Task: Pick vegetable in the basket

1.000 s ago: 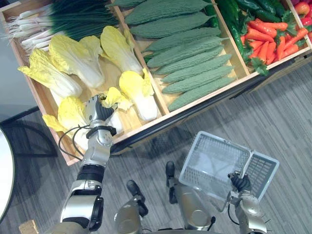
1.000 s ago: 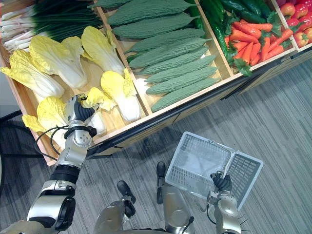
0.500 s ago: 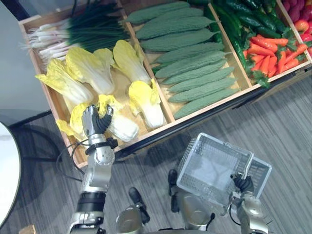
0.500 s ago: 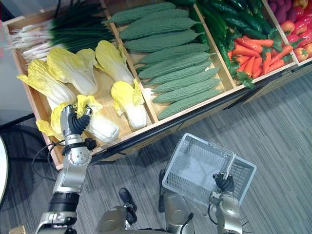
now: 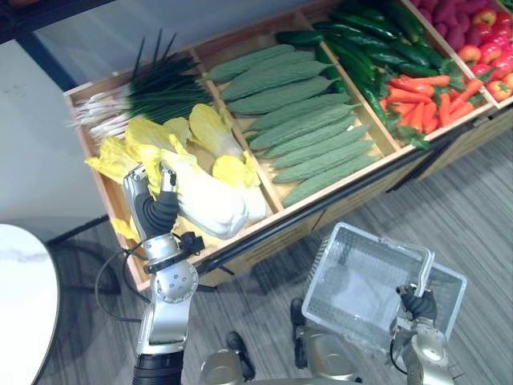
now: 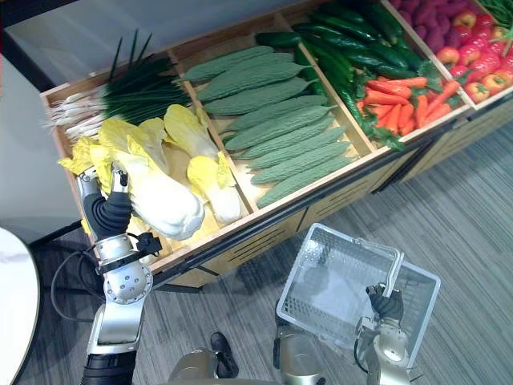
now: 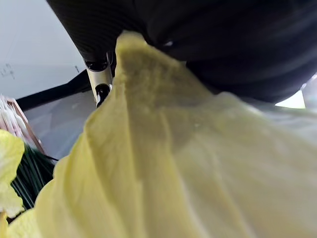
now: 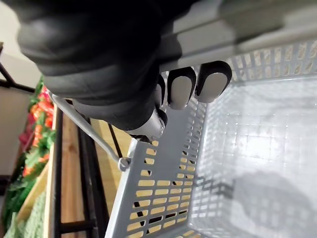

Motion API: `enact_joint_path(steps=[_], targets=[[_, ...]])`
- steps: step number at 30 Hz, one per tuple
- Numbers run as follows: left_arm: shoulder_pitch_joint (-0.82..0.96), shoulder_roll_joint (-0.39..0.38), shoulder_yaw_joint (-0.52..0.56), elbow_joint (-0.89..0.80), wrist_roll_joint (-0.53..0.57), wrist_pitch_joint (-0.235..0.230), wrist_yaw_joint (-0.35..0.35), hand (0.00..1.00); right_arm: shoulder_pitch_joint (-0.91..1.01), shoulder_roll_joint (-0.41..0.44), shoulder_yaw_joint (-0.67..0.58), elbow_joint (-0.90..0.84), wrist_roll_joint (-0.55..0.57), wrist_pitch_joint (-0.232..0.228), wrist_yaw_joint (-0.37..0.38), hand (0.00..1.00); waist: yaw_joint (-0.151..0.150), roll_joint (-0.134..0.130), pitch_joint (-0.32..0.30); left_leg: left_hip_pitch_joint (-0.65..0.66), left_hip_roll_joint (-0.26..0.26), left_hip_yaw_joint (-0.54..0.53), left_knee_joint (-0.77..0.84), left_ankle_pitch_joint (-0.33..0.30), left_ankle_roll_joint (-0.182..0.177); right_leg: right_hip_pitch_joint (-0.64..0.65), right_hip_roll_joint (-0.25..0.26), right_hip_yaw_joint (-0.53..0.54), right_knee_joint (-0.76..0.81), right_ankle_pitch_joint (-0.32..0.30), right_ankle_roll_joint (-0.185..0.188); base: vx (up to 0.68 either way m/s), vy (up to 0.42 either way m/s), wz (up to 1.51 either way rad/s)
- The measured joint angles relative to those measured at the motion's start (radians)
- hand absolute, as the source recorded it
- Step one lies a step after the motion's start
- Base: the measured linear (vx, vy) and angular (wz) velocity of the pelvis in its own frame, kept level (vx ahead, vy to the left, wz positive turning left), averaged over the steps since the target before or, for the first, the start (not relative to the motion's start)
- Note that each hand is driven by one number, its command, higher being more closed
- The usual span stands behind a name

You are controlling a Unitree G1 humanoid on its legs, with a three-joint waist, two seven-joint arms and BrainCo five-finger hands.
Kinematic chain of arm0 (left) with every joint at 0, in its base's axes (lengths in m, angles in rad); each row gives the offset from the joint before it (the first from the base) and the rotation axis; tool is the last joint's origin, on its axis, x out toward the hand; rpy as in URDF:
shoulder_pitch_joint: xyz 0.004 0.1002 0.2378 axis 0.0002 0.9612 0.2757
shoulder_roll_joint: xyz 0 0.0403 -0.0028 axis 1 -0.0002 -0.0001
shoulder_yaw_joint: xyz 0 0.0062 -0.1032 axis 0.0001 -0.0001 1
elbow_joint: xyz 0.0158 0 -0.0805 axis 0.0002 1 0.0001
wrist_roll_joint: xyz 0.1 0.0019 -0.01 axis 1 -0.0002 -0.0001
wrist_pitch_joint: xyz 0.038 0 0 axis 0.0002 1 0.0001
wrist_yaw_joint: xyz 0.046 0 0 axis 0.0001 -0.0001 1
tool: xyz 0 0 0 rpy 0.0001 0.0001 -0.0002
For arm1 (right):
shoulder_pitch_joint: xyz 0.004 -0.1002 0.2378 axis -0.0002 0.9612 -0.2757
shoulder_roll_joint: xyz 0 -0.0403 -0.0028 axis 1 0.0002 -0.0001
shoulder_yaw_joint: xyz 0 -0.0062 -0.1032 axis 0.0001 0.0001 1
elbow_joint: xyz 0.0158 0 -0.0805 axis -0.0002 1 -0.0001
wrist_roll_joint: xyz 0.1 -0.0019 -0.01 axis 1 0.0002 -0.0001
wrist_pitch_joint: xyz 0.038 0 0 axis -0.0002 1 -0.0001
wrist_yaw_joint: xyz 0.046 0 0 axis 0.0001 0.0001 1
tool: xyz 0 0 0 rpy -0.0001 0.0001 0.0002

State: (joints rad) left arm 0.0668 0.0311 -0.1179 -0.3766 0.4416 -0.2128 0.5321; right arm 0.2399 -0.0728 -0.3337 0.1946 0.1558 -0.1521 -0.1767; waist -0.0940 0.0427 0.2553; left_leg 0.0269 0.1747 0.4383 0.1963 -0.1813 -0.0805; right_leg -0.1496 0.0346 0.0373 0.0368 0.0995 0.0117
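Note:
My left hand is shut on a napa cabbage with a white stem and yellow leaves. It holds the cabbage a little above the left compartment of the wooden stand. In the left wrist view a yellow cabbage leaf lies right against the hand's dark cover. Low on the right, over the floor, my right hand is shut on the handle of a grey plastic basket. The basket has nothing in it.
More cabbages and green onions lie in the left compartment. Bitter gourds, cucumbers, carrots and red fruit fill the sections to the right. A white round table stands at the lower left.
The camera has shifted. My left hand has closed round the cabbage and raised it from the crate. The right hand keeps hold of the basket handle.

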Motion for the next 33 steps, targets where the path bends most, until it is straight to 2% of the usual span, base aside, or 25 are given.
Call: enact_joint_path(steps=[5,6,7,8,9,10,12,13,15,16,18,19,20,21,23,24,25,26,27,30,33], targets=[[0.018,-0.005,-0.076,-0.046,0.001,-0.015,-0.033,1.00,0.022,0.025,0.084,-0.220,-0.031,0.002,-0.017,1.00,0.006,-0.010,-0.014,0.027,0.026,0.195,0.078,-0.075,0.000,-0.068,0.055,0.166,0.027,0.023,0.020,-0.02,0.059,-1.28],[0.023,-0.001,-0.087,-0.044,0.000,-0.016,-0.038,1.00,0.003,0.031,0.107,-0.242,-0.038,0.002,-0.020,1.00,0.002,-0.013,-0.020,0.039,0.036,0.264,0.087,-0.087,0.003,-0.082,0.041,0.093,0.017,-0.028,-0.032,-0.04,0.031,-1.87],[0.022,0.003,-0.088,-0.038,0.001,-0.016,-0.052,1.00,-0.023,0.037,0.127,-0.245,-0.053,0.001,-0.026,1.00,0.001,-0.015,-0.021,0.062,0.041,0.323,0.076,-0.087,0.004,-0.095,-0.001,-0.073,0.024,-0.058,-0.063,-0.02,0.033,-1.69],[0.021,0.011,-0.088,-0.034,0.001,-0.016,-0.055,1.00,-0.034,0.039,0.140,-0.245,-0.056,0.002,-0.030,1.00,0.000,-0.019,-0.024,0.075,0.041,0.351,0.069,-0.087,0.004,-0.101,-0.032,-0.182,0.032,-0.063,-0.069,0.03,0.044,-1.58],[0.019,0.013,-0.086,-0.016,0.001,-0.018,-0.066,1.00,-0.057,0.038,0.156,-0.244,-0.069,0.002,-0.036,1.00,-0.002,-0.021,-0.025,0.106,0.033,0.405,0.052,-0.087,0.004,-0.097,-0.094,-0.400,0.048,-0.077,-0.091,0.07,-0.010,-1.61],[0.022,0.011,-0.081,-0.004,0.000,-0.018,-0.074,1.00,-0.077,0.033,0.179,-0.241,-0.075,0.002,-0.036,1.00,0.005,-0.015,-0.029,0.136,0.034,0.449,0.042,-0.087,0.004,-0.075,-0.134,-0.581,0.065,-0.088,-0.115,0.08,-0.044,-1.68],[0.017,0.011,-0.075,0.001,0.000,-0.019,-0.075,1.00,-0.114,0.014,0.238,-0.235,-0.105,0.005,-0.019,1.00,0.025,-0.016,-0.031,0.192,0.026,0.496,0.025,-0.087,0.003,-0.060,-0.140,-0.689,0.076,-0.056,-0.130,0.11,-0.115,-1.95],[0.007,0.011,-0.079,0.017,0.000,-0.024,-0.076,1.00,-0.126,0.007,0.252,-0.235,-0.112,0.006,-0.012,1.00,0.025,-0.016,-0.032,0.206,0.026,0.502,0.033,-0.087,0.003,-0.063,-0.133,-0.667,0.080,-0.046,-0.112,0.15,-0.167,-1.98],[-0.052,0.013,-0.114,0.111,0.000,-0.030,-0.095,1.00,-0.151,-0.031,0.297,-0.235,-0.119,0.011,0.006,1.00,0.026,-0.015,-0.032,0.212,0.096,0.499,0.195,-0.091,0.002,-0.055,-0.101,-0.582,0.083,-0.046,-0.110,0.16,-0.123,-1.37],[-0.077,0.013,-0.153,0.177,0.001,-0.030,-0.115,1.00,-0.177,-0.072,0.336,-0.235,-0.118,0.013,0.025,1.00,0.023,-0.005,-0.037,0.182,0.192,0.477,0.424,-0.070,0.044,-0.029,-0.064,-0.531,0.079,-0.055,-0.114,0.14,-0.044,-1.14],[-0.098,0.016,-0.198,0.241,0.001,-0.031,-0.126,1.00,-0.197,-0.103,0.357,-0.236,-0.116,0.012,0.032,1.00,0.020,0.004,-0.042,0.131,0.243,0.378,0.585,-0.085,0.099,-0.005,-0.038,-0.478,0.078,-0.066,-0.130,0.15,0.029,-1.06],[-0.102,0.009,-0.230,0.271,0.001,-0.031,-0.137,1.00,-0.210,-0.114,0.364,-0.247,-0.099,0.012,0.033,1.00,0.019,0.004,-0.042,0.074,0.221,0.257,0.617,-0.106,0.095,0.021,-0.031,-0.442,0.062,-0.067,-0.129,0.18,0.095,-1.01],[-0.094,0.011,-0.253,0.287,0.001,-0.031,-0.143,1.00,-0.212,-0.116,0.365,-0.268,-0.069,0.011,0.039,1.00,0.022,0.004,-0.043,0.016,0.173,0.133,0.600,-0.128,0.084,0.046,-0.033,-0.408,0.047,-0.067,-0.129,0.17,0.096,-0.86],[-0.086,0.011,-0.256,0.293,0.001,-0.031,-0.144,1.00,-0.212,-0.114,0.370,-0.275,-0.055,0.011,0.044,1.00,0.025,0.003,-0.043,-0.005,0.146,0.081,0.577,-0.138,0.078,0.057,-0.035,-0.386,0.040,-0.066,-0.129,0.16,0.113,-0.85],[-0.066,0.015,-0.255,0.314,0.002,-0.030,-0.152,1.00,-0.213,-0.112,0.392,-0.300,-0.025,0.009,0.052,1.00,0.037,0.003,-0.045,-0.057,0.047,-0.093,0.433,-0.148,0.080,0.088,-0.053,-0.319,0.022,-0.054,-0.110,0.15,0.141,-1.01],[-0.066,0.022,-0.257,0.330,0.005,-0.030,-0.160,1.00,-0.214,-0.119,0.409,-0.303,-0.008,0.003,0.058,1.00,0.053,0.008,-0.052,-0.079,-0.010,-0.200,0.280,-0.128,0.053,0.095,-0.055,-0.271,-0.002,-0.029,-0.078,0.09,0.141,-0.94],[-0.066,0.023,-0.258,0.333,0.005,-0.029,-0.161,1.00,-0.214,-0.122,0.412,-0.303,-0.007,0.003,0.060,1.00,0.055,0.011,-0.055,-0.082,-0.016,-0.218,0.248,-0.119,0.042,0.096,-0.054,-0.264,-0.007,-0.023,-0.070,0.05,0.118,-1.04],[-0.068,0.022,-0.263,0.350,0.012,-0.029,-0.161,1.00,-0.214,-0.136,0.417,-0.302,-0.004,0.004,0.073,1.00,0.055,0.028,-0.066,-0.087,-0.016,-0.246,0.151,-0.046,0.022,0.103,-0.040,-0.229,-0.036,-0.002,-0.045,0.10,0.178,-0.90],[-0.067,0.028,-0.266,0.382,0.028,-0.028,-0.167,1.00,-0.207,-0.132,0.424,-0.300,0.002,0.008,0.090,1.00,0.053,0.012,-0.077,-0.053,-0.032,-0.208,0.116,-0.037,0.034,0.118,-0.052,-0.186,-0.074,0.026,-0.020,0.11,0.189,-0.89],[-0.103,0.040,-0.276,0.443,0.056,-0.015,-0.185,1.00,-0.202,-0.131,0.461,-0.301,0.040,0.008,0.121,1.00,0.041,-0.022,-0.099,-0.009,-0.074,-0.140,0.030,-0.024,0.056,0.117,-0.075,-0.117,-0.109,0.052,0.006,0.11,0.206,-0.62],[-0.140,0.053,-0.286,0.477,0.092,0.000,-0.200,1.00,-0.203,-0.131,0.507,-0.303,0.101,0.010,0.154,1.00,0.039,-0.026,-0.102,0.020,-0.090,-0.087,0.008,-0.025,0.061,0.110,-0.082,-0.058,-0.110,0.062,0.022,0.07,0.139,-0.49]])
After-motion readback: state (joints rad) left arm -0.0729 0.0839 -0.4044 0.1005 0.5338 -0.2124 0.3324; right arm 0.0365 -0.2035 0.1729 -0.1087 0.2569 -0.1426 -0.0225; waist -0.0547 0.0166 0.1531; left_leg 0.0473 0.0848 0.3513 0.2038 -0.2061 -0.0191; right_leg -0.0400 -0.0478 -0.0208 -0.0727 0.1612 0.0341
